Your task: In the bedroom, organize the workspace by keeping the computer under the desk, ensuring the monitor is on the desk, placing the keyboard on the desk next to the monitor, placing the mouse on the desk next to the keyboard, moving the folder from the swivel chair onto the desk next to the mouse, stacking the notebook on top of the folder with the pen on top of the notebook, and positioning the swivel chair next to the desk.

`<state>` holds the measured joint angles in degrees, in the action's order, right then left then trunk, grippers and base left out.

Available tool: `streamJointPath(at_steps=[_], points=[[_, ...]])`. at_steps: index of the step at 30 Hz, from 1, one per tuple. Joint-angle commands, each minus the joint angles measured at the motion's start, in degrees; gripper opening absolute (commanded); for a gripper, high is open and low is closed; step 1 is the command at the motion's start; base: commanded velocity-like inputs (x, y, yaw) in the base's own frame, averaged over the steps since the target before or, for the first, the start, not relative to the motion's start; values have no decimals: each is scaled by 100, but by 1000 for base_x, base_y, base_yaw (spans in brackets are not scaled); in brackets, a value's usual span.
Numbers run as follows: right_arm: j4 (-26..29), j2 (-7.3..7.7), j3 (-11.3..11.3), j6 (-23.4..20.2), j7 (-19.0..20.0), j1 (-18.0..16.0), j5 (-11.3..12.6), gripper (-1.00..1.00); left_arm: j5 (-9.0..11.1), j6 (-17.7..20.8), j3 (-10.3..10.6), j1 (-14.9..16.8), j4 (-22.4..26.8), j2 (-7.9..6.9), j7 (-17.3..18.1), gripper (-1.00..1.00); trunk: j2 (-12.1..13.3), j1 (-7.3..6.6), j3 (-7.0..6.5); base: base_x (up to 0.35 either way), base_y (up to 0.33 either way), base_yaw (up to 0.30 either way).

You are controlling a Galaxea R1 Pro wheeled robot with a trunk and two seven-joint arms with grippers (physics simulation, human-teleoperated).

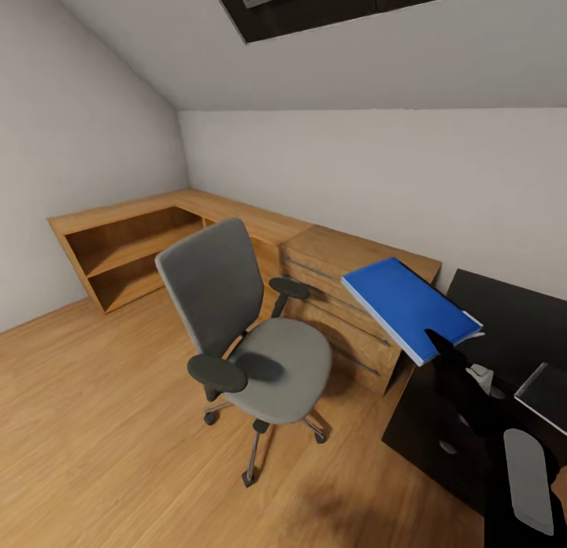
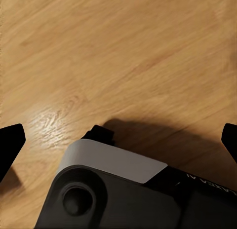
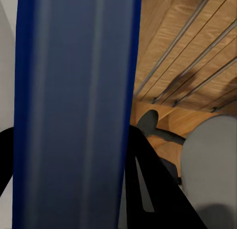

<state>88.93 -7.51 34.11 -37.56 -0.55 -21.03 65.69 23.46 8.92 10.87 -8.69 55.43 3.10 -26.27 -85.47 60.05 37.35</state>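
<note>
A bedroom under a sloped white ceiling, seen from the robot's head. The right gripper [image 1: 442, 349] is clamped on 1 edge of the bright blue folder [image 1: 409, 307], holding it in the air, tilted, between the light wooden drawer cabinet [image 1: 346, 296] and the glossy black desk [image 1: 504, 327] at the right edge. In the right wrist view the folder [image 3: 74, 110] runs as a broad blue band between the dark fingers [image 3: 148, 174]. The left gripper [image 2: 118, 140] hangs spread wide and empty above the floor, its 2 black fingertips at opposite edges of that view. The grey swivel chair [image 1: 252, 335] stands with a bare seat on the wooden plank floor [image 1: 102, 422], just in front of the cabinet and a little way from the desk. The likely risk: the folder is pinched at 1 edge only, so its free end could sag, swing or slip loose as it is carried, or catch the cabinet corner or the desk edge. Part of a grey-framed object, too cropped to name, lies on the desk at far right. Low wooden shelving [image 1: 126, 253] runs along the plain white walls into the far corner.
</note>
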Motion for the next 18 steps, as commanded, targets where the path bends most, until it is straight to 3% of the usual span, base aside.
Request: streamJointPath(at_steps=[1,6,13,18], points=[[-1,-5,17,-39,-9,-6,34,-100,35,22,11,-1,13,-3,-37,100,39,-22,-14,0,0,-1],[-213,-5,18,-7,-11,-4,65,-100,36,22,19,-1,-1,-1,-28,100,239,-132,-104,0,0,-3],[-295,-5,85,69,-18,-6,67,-100,36,22,20,-1,-8,-3,-28,100,520,-286,-230,0,0,-239],[-339,3,234,425,-39,-5,67,-100,36,22,20,-1,-36,2,-28,100,680,-374,-302,0,0,-261]])
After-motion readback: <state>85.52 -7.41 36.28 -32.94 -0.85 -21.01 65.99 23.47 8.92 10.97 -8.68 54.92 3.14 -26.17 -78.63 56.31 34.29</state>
